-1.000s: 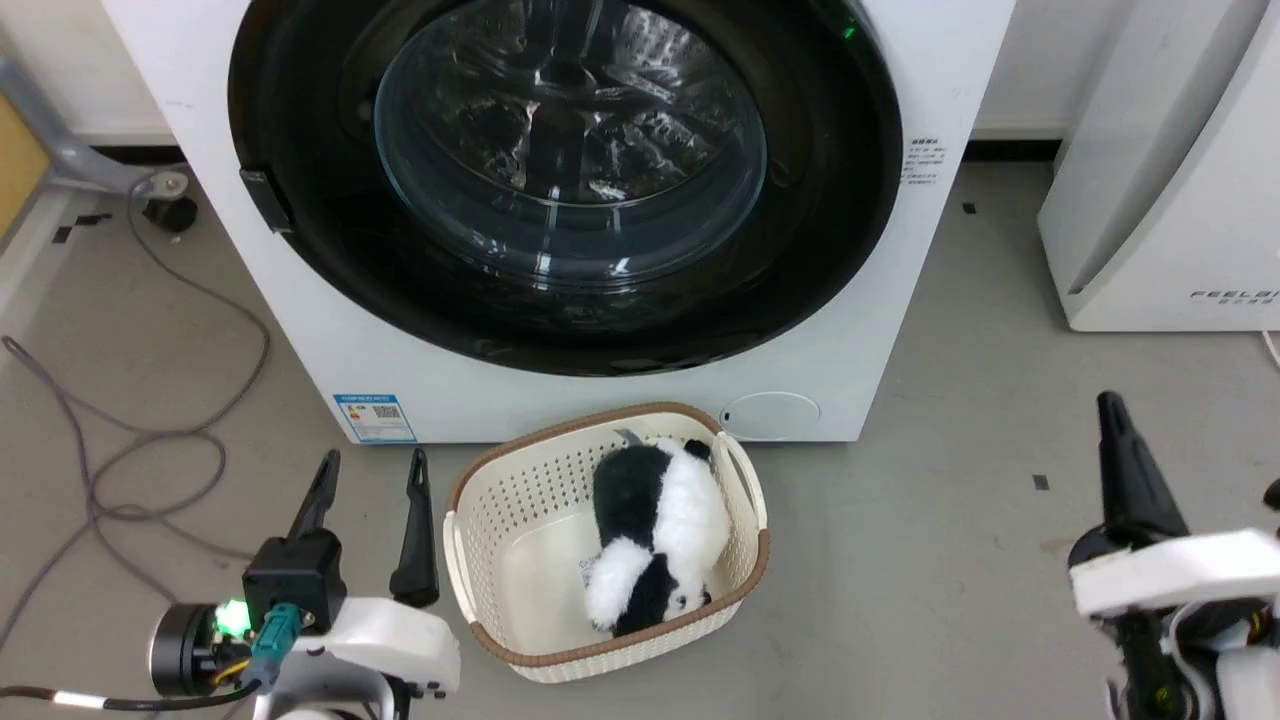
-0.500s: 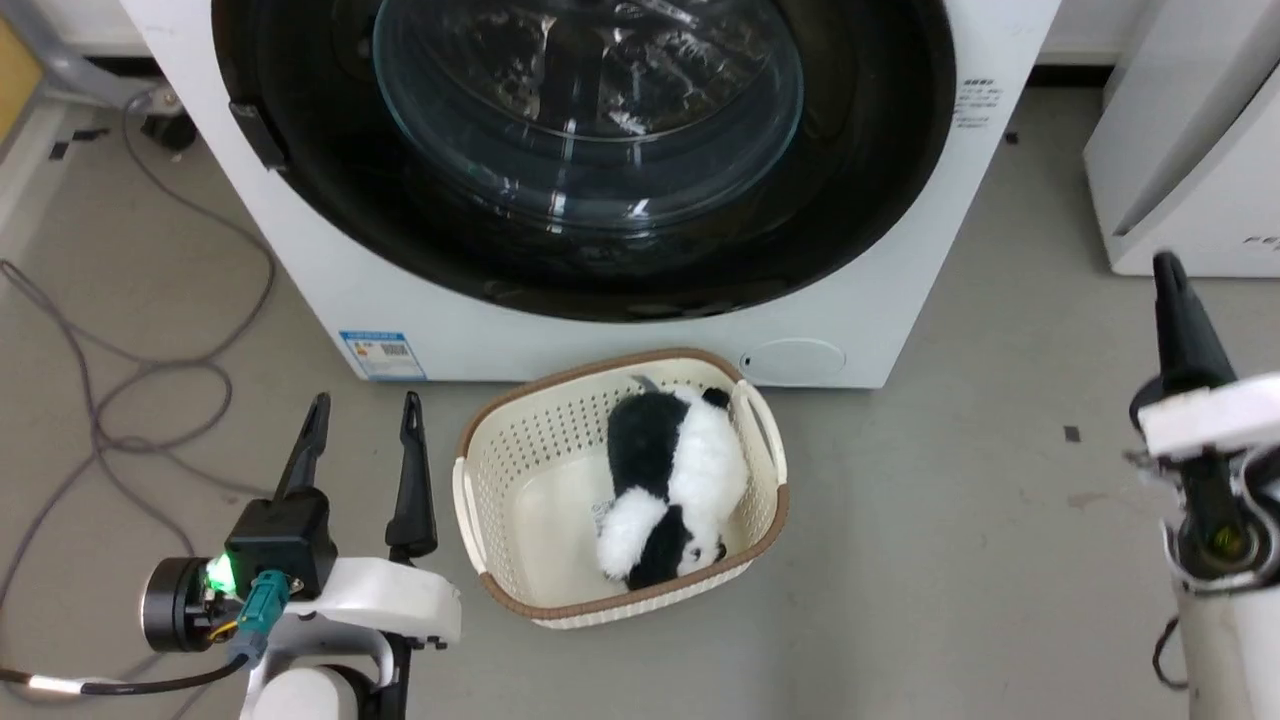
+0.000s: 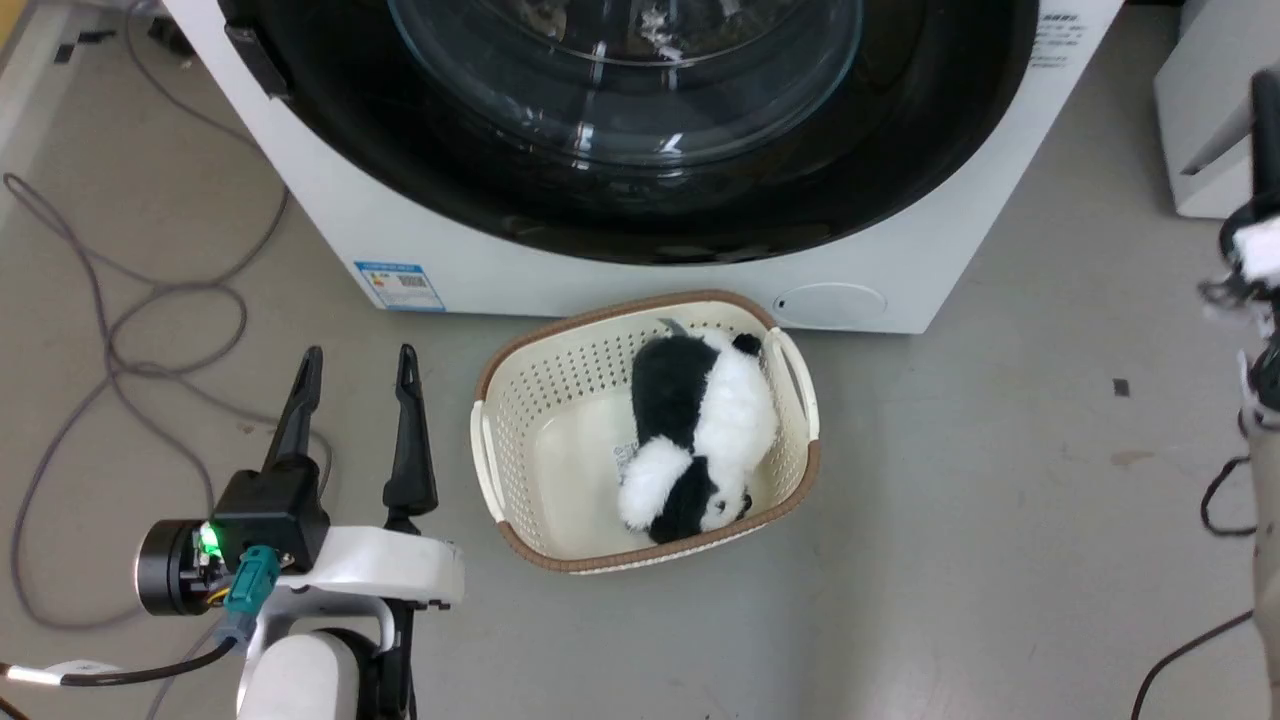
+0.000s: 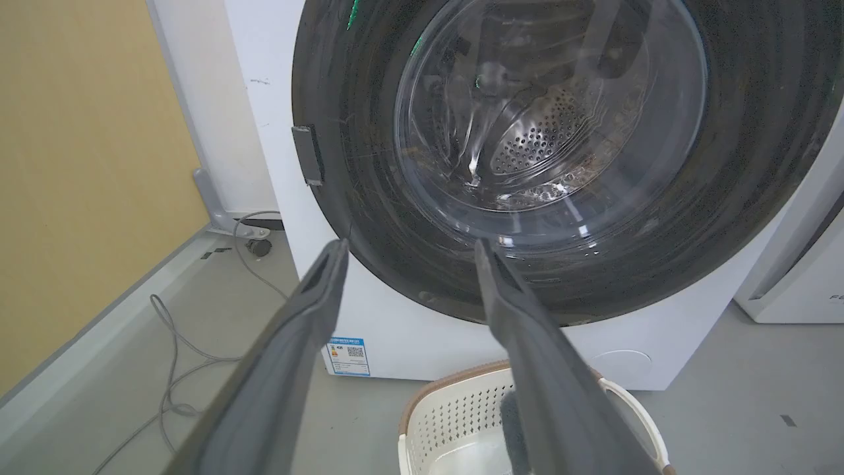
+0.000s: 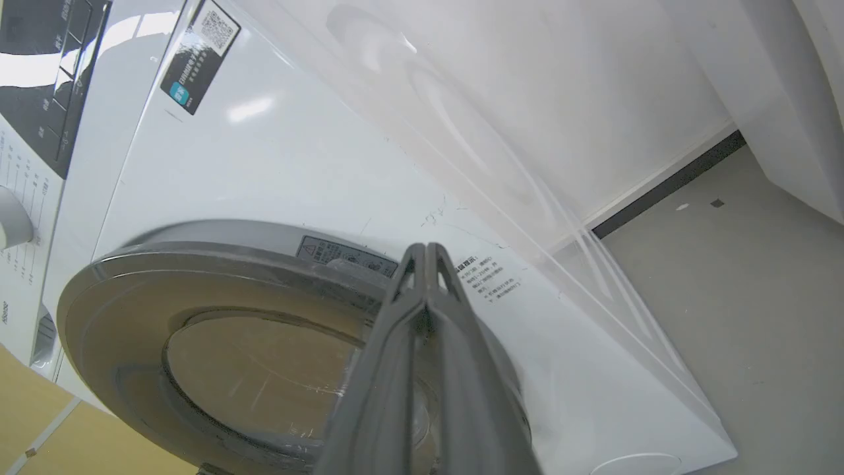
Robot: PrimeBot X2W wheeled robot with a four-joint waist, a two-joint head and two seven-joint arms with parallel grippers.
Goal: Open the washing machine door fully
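Head camera has dipped closer. The right gripper [image 5: 427, 254], pinched shut and empty, has climbed beside the washing machine door [image 3: 450, 160], which sits closed on the washing machine [image 3: 500, 270] front. The left gripper [image 3: 355, 360] hangs spread wide, well above the floor. The pull looks yet to begin.

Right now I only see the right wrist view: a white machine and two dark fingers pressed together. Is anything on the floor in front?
Observer: Yes, a cream basket stands before the washing machine, a black-and-white plush toy inside it.
Operator: Where's the other arm?
Observer: The left gripper hangs open above the floor, left of the basket, holding nothing.
Operator: Any handle on the door?
Observer: A small dark tab sits on the washing machine door, at its left edge.
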